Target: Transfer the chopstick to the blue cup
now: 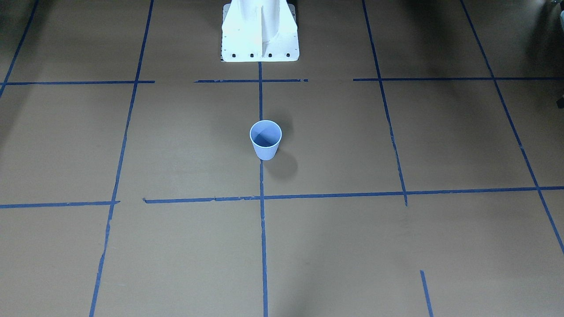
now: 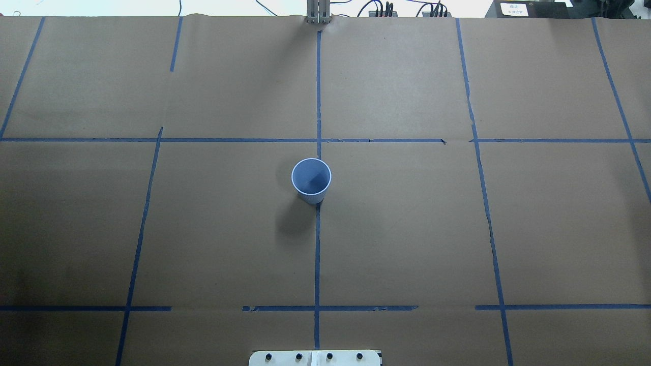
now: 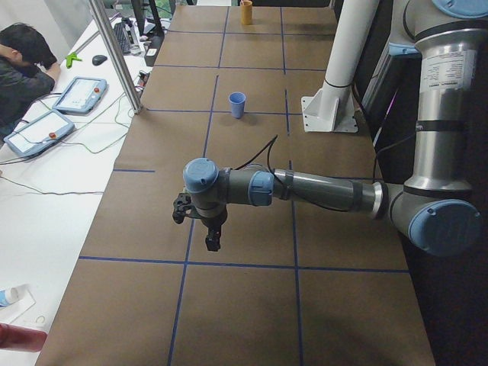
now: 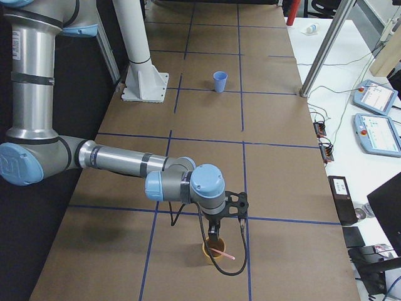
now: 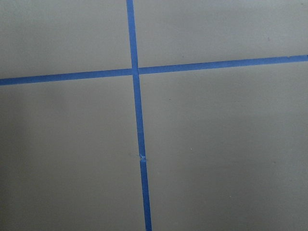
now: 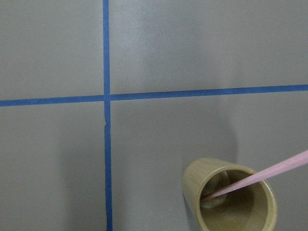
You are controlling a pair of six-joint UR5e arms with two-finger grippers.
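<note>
Right claw [image 4: 214, 237] hangs just above a tan cylindrical cup [image 4: 210, 252] at the robot's right end of the counter [image 2: 407, 244]. The chopstick [image 6: 260, 177] leans inside that cup. Its low end rests at the bottom and its free end pokes out over the rim, slanting up toward the wrist view's right edge. The stick therefore lies almost straight below this claw, tilted rather than upright. I judge a grasp must meet the shaft across that slant.

From the side view alone I cannot tell how wide the claw stands. The same holds for the left claw [image 3: 204, 229], which hovers over bare brown paper at the opposite end, far from the stick.

The blue cup [image 2: 311, 180] stands upright mid-counter on a blue tape line [image 2: 318, 254], well apart from both arms. It is tapered and finely ribbed, with an open round mouth. The chopstick is thin, smooth and pale pink, and the tan cup looks matte and wood-like.
</note>
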